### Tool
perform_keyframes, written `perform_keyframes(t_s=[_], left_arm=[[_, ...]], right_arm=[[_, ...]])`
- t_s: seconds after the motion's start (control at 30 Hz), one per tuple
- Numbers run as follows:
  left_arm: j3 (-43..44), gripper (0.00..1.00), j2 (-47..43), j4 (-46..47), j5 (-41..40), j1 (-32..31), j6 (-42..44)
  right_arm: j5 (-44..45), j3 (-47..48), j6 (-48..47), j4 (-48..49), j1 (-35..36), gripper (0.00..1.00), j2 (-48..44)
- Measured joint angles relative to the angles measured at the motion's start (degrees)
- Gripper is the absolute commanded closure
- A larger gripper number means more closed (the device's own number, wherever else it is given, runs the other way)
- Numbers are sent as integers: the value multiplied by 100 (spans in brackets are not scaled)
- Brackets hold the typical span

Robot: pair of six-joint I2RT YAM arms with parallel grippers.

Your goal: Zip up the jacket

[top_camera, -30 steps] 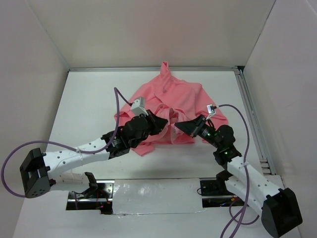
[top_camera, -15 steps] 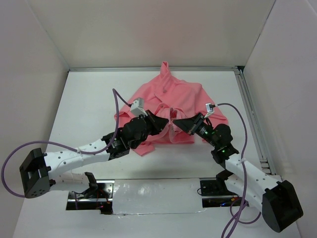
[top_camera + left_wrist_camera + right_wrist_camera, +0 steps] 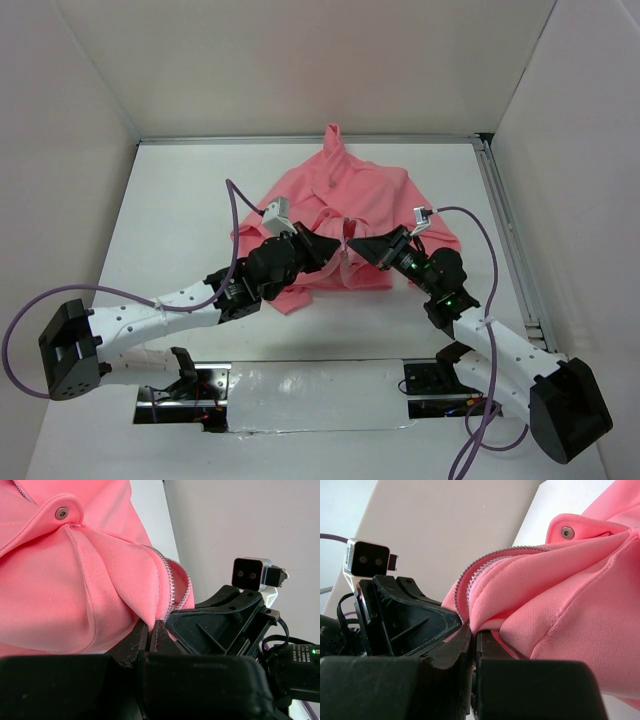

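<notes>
The salmon-pink jacket [image 3: 350,195] lies bunched at the middle of the white table, hood pointing to the back wall. My left gripper [image 3: 338,250] is shut on a fold of the jacket [image 3: 100,585] beside the light zipper teeth [image 3: 172,587]. My right gripper [image 3: 358,245] faces it from the right, almost tip to tip, and is shut on the other zipper edge [image 3: 485,560] of the jacket [image 3: 570,590]. Both pinched edges are lifted well off the table. A metal snap [image 3: 61,513] shows on the fabric; the zipper slider is hidden.
White walls enclose the table on three sides. A metal rail [image 3: 505,230] runs along the right edge. Purple cables [image 3: 232,205] loop off both wrists. Each wrist view shows the other arm's camera [image 3: 251,573] close by.
My right gripper has moved only slightly toward the left one, and the two tips still nearly meet. The left arm has barely shifted.
</notes>
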Motion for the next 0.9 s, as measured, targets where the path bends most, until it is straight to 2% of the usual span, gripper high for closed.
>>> perform_keyframes(t_s=[0.9], left_arm=[[-24,100,2,-35,-26,-4,-280]], right_arm=[[168,37,127,101,37,100,184]])
